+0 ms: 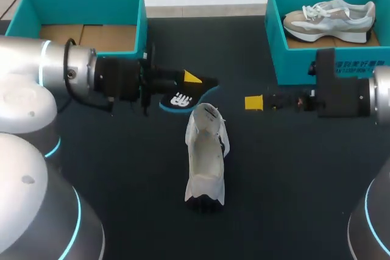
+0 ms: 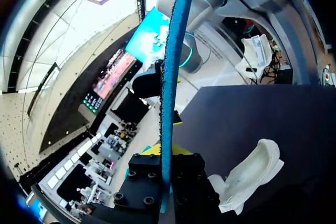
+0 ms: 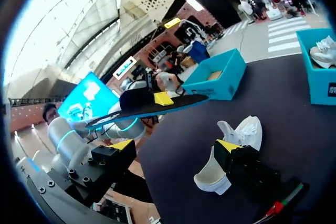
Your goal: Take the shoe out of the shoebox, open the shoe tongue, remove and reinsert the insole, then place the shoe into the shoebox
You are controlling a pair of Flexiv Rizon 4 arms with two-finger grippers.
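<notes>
The left gripper (image 1: 192,79) was clamped on the insole (image 1: 180,98), holding it over the middle of the tabletop (image 1: 122,168), just beyond the white shoe (image 1: 206,150) lying there. The right gripper (image 3: 175,145) stood wide and empty. The insole looked thin, light and floppy. The shoe's soft collar probably needed bracing at the heel.

A white logo mark (image 1: 178,98) is printed on the dark insole (image 1: 169,103), the New Balance "NB". The front wall of the right shoebox (image 1: 292,65) carries a dark label (image 1: 358,68) with lines of fine print, none readable.
</notes>
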